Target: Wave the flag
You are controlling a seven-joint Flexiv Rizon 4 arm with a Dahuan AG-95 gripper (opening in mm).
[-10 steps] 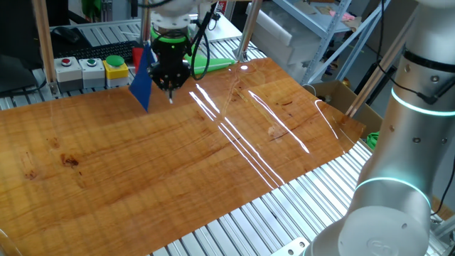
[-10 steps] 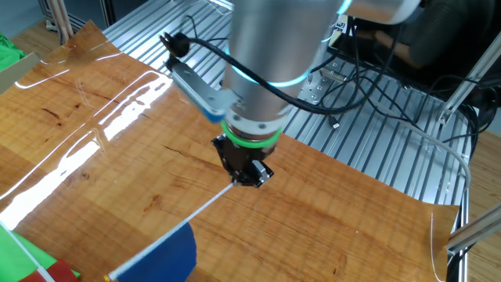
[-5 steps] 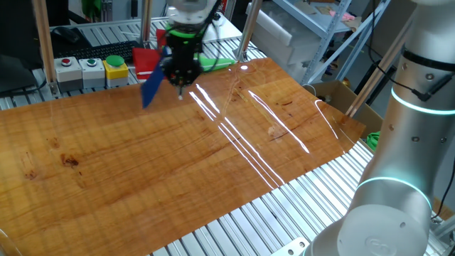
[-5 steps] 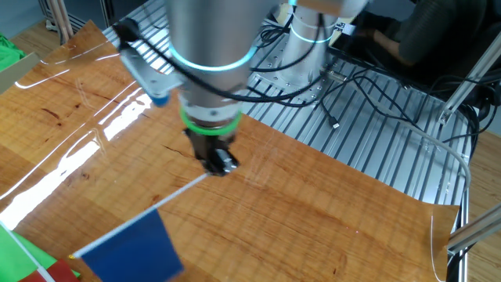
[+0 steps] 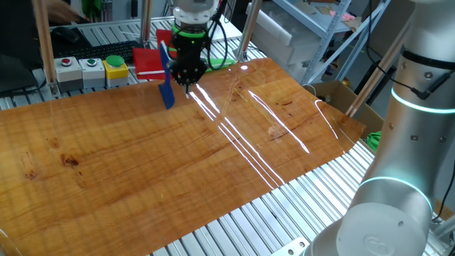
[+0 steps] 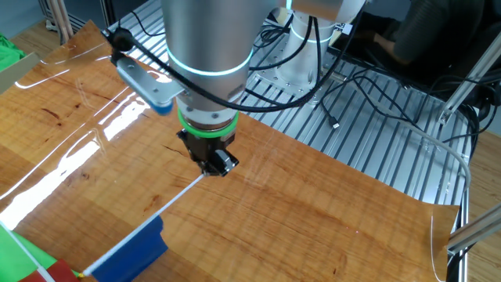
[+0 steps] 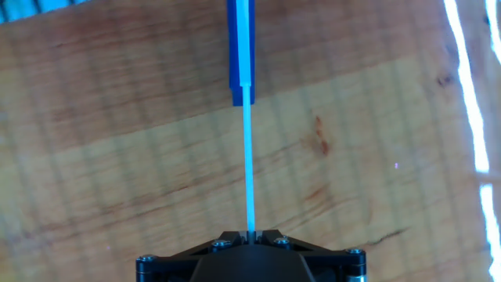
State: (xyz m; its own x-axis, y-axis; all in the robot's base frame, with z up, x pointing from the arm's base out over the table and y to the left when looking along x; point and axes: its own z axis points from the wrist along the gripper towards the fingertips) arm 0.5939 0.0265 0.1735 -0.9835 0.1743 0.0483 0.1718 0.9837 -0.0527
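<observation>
The flag is a small dark blue rectangle on a thin white stick. My gripper is shut on the end of the stick and holds the flag above the far part of the wooden table. In the other fixed view the gripper points down-left and the stick runs out to the blue flag near the bottom edge. In the hand view the stick rises straight from the shut gripper to the flag, seen edge-on.
A red flat piece and a green piece lie behind the table's far edge, next to a button box. Green and red pieces show at the bottom left in the other fixed view. Cables lie on the metal frame.
The gripper has swung the flag to the right and turned it; the blue cloth now shows narrower, nearly edge-on. The grip on the stick is unchanged.
</observation>
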